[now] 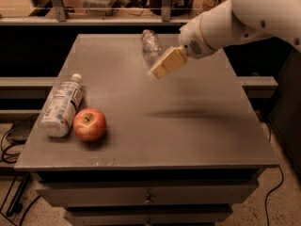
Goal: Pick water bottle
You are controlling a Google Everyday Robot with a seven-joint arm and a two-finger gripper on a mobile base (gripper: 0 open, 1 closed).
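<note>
**A:** Where is the water bottle (149,46)?

**B:** Upper middle of the frame. It lies on its side near the far edge of the grey table (197,140). It is small, clear and ribbed, and its length runs roughly toward the back.

**A:** And the gripper (162,66)?

**B:** Just right of and below the bottle in the picture. It sits at the end of a white arm (244,18) that comes in from the upper right corner. Its tan tip points down and to the left, and it overlaps the bottle's lower right edge as seen from here. I cannot tell whether the two touch.

**A:** Is it open, closed, or holding something?

**B:** I cannot tell whether it is open or closed, but it is holding nothing. It shows as a single tan block. It hangs above the tabletop, and a soft shadow (188,113) lies on the surface lower in the frame.

**A:** Anything else on the table?

**B:** A larger bottle (61,105) with a white label and a white cap lies on its side at the left edge. A red apple (89,124) sits right against its lower right side. Both are well apart from the small bottle. Drawers (146,197) show below the tabletop.
</note>
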